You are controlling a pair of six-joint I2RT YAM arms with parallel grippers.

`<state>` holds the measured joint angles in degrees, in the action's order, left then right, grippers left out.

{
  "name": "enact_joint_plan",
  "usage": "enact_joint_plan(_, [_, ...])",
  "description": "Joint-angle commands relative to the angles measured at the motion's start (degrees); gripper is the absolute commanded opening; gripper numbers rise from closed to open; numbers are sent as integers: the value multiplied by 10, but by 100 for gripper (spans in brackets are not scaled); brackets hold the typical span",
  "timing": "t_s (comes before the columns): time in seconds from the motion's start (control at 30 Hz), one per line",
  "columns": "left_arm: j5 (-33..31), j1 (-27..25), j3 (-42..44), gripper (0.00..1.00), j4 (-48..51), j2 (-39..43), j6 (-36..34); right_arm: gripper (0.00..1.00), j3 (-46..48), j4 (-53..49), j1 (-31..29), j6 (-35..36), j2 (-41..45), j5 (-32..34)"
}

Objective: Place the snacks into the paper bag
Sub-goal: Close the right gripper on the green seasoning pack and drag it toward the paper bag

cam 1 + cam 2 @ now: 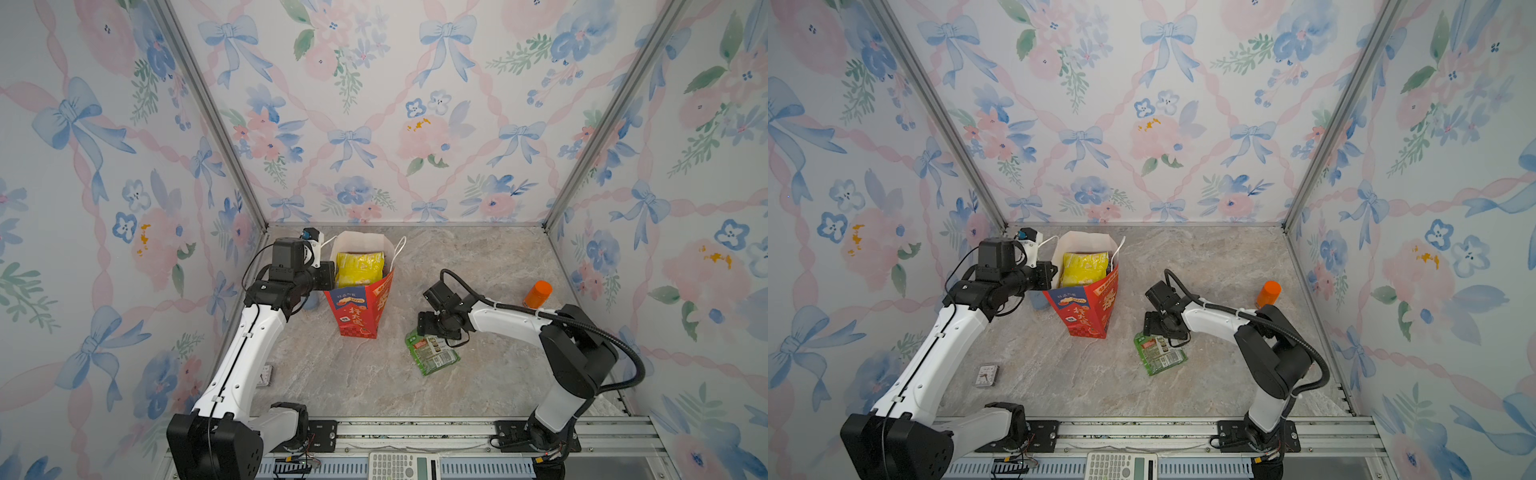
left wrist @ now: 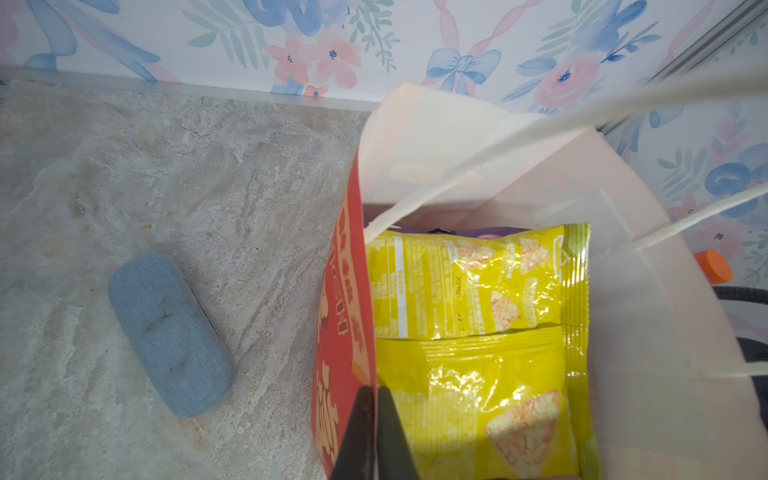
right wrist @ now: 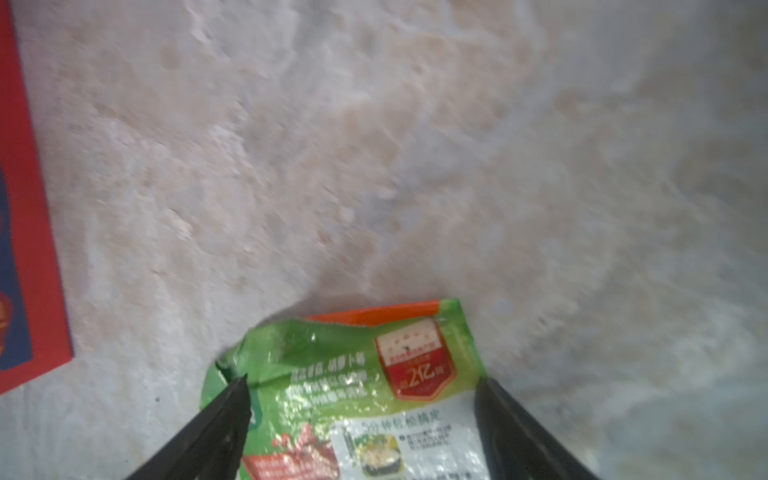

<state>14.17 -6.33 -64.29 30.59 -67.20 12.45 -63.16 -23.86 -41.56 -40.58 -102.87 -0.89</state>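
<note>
**A:** What are both top views showing?

**B:** The upright red paper gift bag (image 1: 359, 309) is standing left of centre on the marble-patterned tabletop (image 1: 332, 386). A glossy yellow plastic snack packet (image 1: 359, 268) is lying inside its mouth. A flat green plastic snack packet (image 1: 434, 355) is lying on the tabletop to the right of the bag, apart from it. The right gripper (image 1: 426, 328) is hanging over that packet's far end. The left gripper (image 1: 330, 276) is reaching to the bag's left rim.

**A:** And the left wrist view?

**B:** The left gripper (image 2: 376, 399) is pinching the bag's red side wall, jaws closed tight on it. An oval blue fabric case (image 2: 168, 332) is lying beside the bag.

**A:** The right wrist view?

**B:** The right gripper (image 3: 363, 380) is standing wide, one finger at each side edge of the green packet, gripping nothing yet. The packet's long axis is running back under the wrist, so the jaws are spanning its width.

**A:** Which arm is taking it?

**B:** I'm judging the right: it is directly over the packet, while the left is busy with the bag. The bag is lying to that gripper's left in the top views.
</note>
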Motion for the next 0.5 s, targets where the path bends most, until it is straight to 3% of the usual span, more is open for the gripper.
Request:
enact_joint_plan(0.0, [2, -3, -4, 0, -18, 21, -1, 85, -72, -34, 6, 84, -50, -32])
enact_joint_plan(0.2, [3, -2, -4, 0, -19, 22, 1, 83, -97, -37, 21, 70, -9, -33])
enact_joint_plan(0.47, [5, -3, -4, 0, -19, 21, -3, 76, 32, -49, 46, -9, 165, 1])
